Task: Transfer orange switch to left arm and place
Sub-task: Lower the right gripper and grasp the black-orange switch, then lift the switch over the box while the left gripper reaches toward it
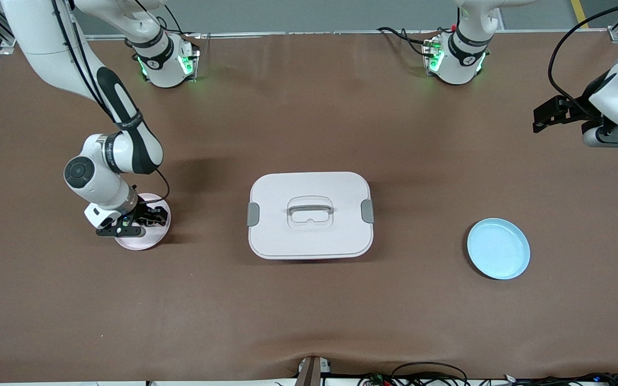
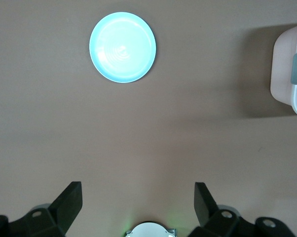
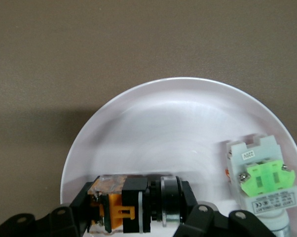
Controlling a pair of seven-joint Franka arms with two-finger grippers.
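Note:
The orange switch (image 3: 120,206), a small black part with an orange block, lies low in the pink plate (image 3: 178,128). My right gripper (image 3: 138,205) is shut on it, one finger at each end. In the front view the right gripper (image 1: 148,217) is down on the pink plate (image 1: 142,242) toward the right arm's end of the table; the switch is hidden there. The white box (image 1: 309,241) stands at the table's middle. My left gripper (image 1: 539,119) waits open and empty, high over the left arm's end of the table; its fingers (image 2: 69,197) stand wide apart.
A pale part with a green mark (image 3: 264,190) lies on the pink plate beside the switch. A blue plate (image 1: 498,248) lies toward the left arm's end, also in the left wrist view (image 2: 122,47) with a corner of the box (image 2: 286,74).

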